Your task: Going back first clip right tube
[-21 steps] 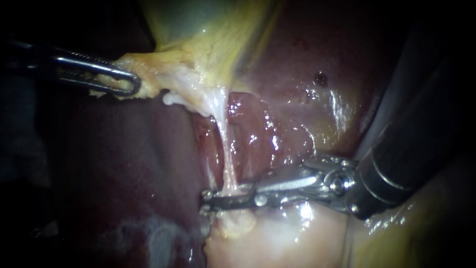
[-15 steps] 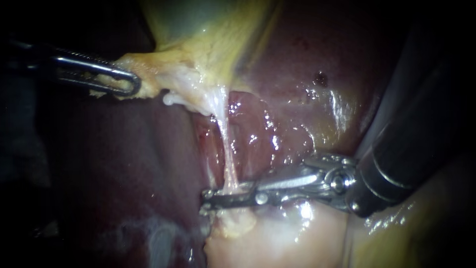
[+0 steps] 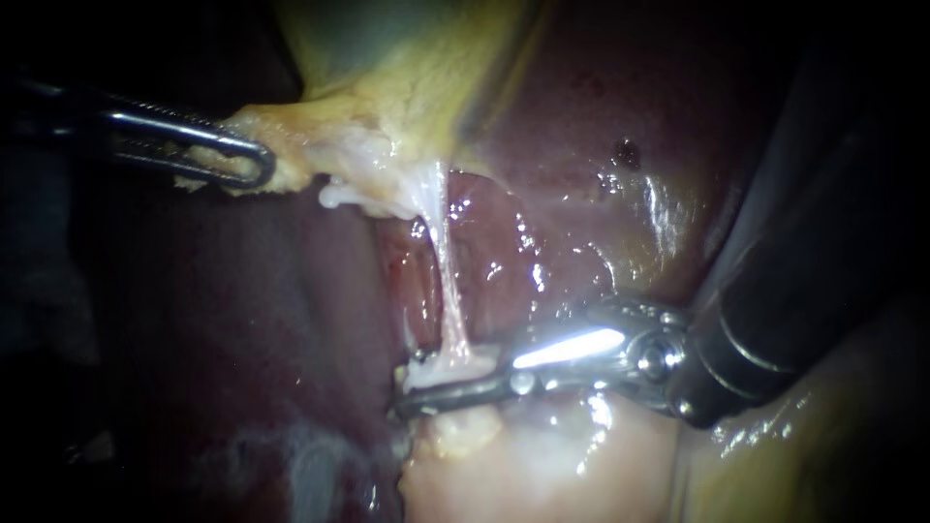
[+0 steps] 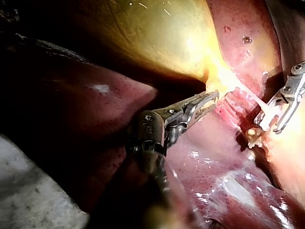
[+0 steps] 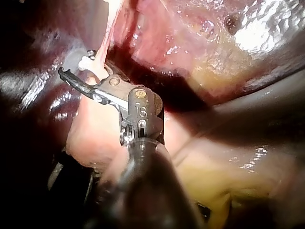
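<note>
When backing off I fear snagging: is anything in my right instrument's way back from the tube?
Nothing visible behind it. The right instrument has open jaws with the tube between them, so only the tube itself must be cleared. The left instrument, shut on the gallbladder, is well away.

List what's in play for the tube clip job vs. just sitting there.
In play:
- right instrument, straddling the tube
- tube, stretched taut

Just there:
- left instrument, holding the gallbladder edge aside
- liver
</note>
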You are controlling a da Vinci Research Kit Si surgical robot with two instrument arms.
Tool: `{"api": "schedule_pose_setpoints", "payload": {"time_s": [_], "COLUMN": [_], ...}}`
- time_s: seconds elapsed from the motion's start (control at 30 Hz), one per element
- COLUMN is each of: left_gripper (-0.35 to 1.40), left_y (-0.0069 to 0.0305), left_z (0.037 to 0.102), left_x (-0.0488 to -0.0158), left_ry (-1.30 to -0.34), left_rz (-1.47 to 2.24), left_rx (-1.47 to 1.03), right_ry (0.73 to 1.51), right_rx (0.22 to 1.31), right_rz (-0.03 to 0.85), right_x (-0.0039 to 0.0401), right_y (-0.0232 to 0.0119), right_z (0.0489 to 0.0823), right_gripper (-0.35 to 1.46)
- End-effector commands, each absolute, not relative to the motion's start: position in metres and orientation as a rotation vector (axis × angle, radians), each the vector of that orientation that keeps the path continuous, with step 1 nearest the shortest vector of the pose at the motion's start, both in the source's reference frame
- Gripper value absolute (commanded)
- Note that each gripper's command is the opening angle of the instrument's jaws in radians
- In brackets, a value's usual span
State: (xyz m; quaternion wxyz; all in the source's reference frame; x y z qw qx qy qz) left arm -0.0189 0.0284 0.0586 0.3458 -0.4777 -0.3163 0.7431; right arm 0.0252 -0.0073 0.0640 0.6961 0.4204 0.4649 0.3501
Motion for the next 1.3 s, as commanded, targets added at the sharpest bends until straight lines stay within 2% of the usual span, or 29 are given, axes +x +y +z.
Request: {"api": "schedule_pose_setpoints", "payload": {"time_s": [0.03,0.13,0.3,0.4,0.6,0.8,1.03,1.3], "left_gripper": [-0.35,-0.35,-0.35,-0.35,-0.35,-0.35,-0.35,-0.35], "left_y": [0.0284,0.0284,0.0284,0.0284,0.0284,0.0283,0.0283,0.0283], "left_z": [0.0586,0.0586,0.0586,0.0586,0.0586,0.0586,0.0586,0.0587], "left_x": [-0.0189,-0.0189,-0.0189,-0.0189,-0.0189,-0.0189,-0.0189,-0.0189], "left_ry": [-0.821,-0.821,-0.821,-0.821,-0.821,-0.821,-0.821,-0.821], "left_rz": [1.929,1.929,1.929,1.929,1.929,1.929,1.929,1.929], "left_rx": [-1.239,-1.24,-1.239,-1.24,-1.24,-1.24,-1.24,-1.24], "right_ry": [1.037,1.053,1.116,1.141,1.166,1.181,1.197,1.2], "right_rx": [0.938,0.913,0.8,0.692,0.584,0.558,0.547,0.541], "right_rz": [0.781,0.746,0.581,0.498,0.406,0.354,0.31,0.309], "right_x": [0.0253,0.0253,0.0252,0.0251,0.0237,0.0211,0.0173,0.0143], "right_y": [-0.0073,-0.0072,-0.0074,-0.0075,-0.0069,-0.006,-0.0041,-0.0026], "right_z": [0.0641,0.0643,0.0654,0.0665,0.0676,0.0671,0.0642,0.0618], "right_gripper": [0.47,0.46,0.46,0.49,0.5,0.5,0.5,0.5]}}
